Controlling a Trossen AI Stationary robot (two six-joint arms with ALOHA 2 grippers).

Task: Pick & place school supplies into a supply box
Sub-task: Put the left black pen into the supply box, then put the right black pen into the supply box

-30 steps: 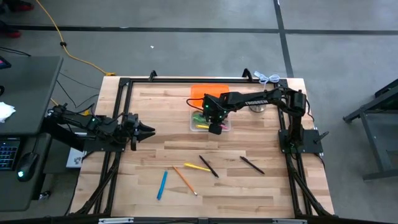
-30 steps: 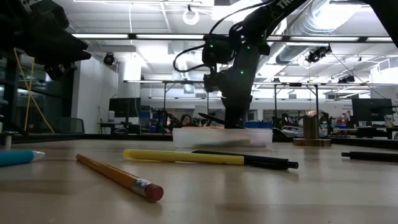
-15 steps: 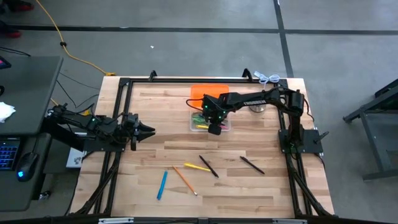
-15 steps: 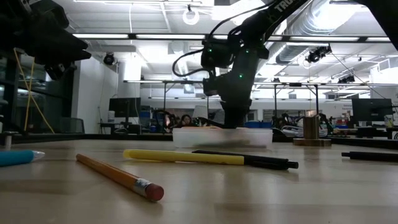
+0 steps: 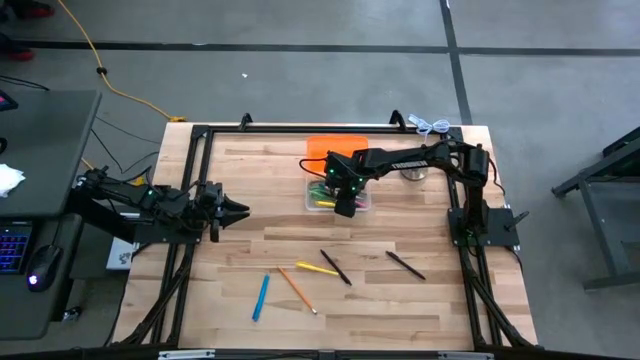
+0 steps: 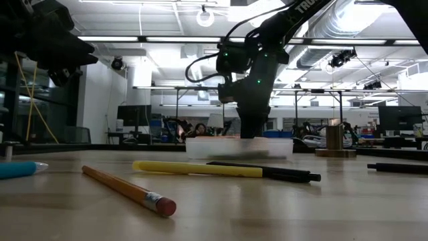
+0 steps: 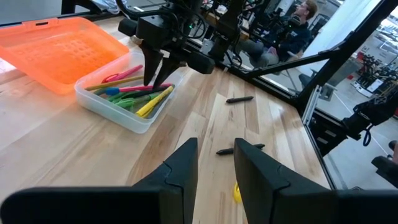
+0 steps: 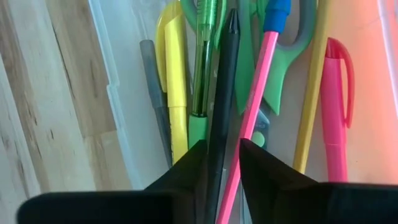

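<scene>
Clear supply box point(image 5: 337, 195) on tabletop point(image 5: 400, 300) beside orange lid point(image 5: 337, 148), containing yellow, green, pink pens and green-handled scissors point(image 8: 273, 74); right tool point(image 8: 221, 163) inside it, fingers straddling black pen point(image 8: 225, 93), grip undeterminable.

Clear glossy plastic supply box point(image 7: 118, 115) sits on a matt, pale wooden table point(image 5: 400, 300).

1. Loose on the table near neither gripper: five – blue pen point(image 5: 261, 297), orange pencil point(image 5: 296, 289), yellow pen point(image 5: 316, 268), two black pens point(image 5: 335, 267) point(image 5: 405, 265).
2. One clear supply box point(image 5: 312, 190), one orange lid point(image 5: 336, 147).
</scene>
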